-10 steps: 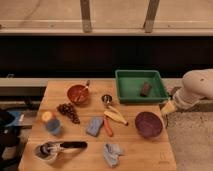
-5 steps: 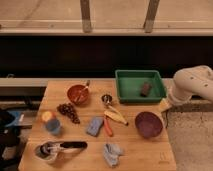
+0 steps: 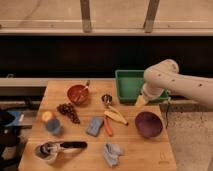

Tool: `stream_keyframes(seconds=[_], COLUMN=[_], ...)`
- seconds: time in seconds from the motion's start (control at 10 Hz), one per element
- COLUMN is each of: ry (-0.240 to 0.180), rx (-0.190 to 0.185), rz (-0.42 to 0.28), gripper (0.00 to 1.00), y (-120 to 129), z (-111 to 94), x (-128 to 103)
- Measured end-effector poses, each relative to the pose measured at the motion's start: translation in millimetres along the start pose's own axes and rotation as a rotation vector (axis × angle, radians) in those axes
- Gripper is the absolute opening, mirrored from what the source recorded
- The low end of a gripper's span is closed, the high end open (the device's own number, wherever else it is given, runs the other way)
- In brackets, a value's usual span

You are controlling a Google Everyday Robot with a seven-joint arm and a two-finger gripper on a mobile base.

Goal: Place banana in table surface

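At the front of the table (image 3: 145, 154) stands a grey cup (image 3: 44, 151) with a black handle (image 3: 72, 145) sticking out to its right. A crumpled blue-grey cloth (image 3: 112, 152) lies further right.

One row back, from the left, come a blue cup (image 3: 53, 127) with something orange on top, a blue sponge (image 3: 94, 126), a thin orange stick (image 3: 108, 128) and a purple bowl (image 3: 148, 124).

The banana (image 3: 116, 116) lies flat on the bare wood near the middle, between the sponge and the purple bowl. It is just beside the far end of the stick, and nothing holds it. A dark bunch of grapes (image 3: 68, 111) lies to the left of it.

Behind the banana stands a small metal cup (image 3: 106, 99). Left of that is a red bowl (image 3: 78, 93) with a spoon (image 3: 87, 85) leaning in it.

At the back right sits a green tray (image 3: 127, 86). The gripper (image 3: 140, 101) hangs at the tray's front edge, behind the purple bowl and apart from the banana. Its fingers are spread wide and hold nothing. The white arm (image 3: 175, 82) reaches in from the right.
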Motion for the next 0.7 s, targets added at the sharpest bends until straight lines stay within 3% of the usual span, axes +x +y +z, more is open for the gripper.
stream_keyframes(seconds=[0.2,0.7], ry=[-0.018,-0.02], rx=[-0.036,-0.041], rz=[-0.101,-0.113], gripper=[0.77,0.77], y=[42,47], z=[-2,-3], x=[-23,-25])
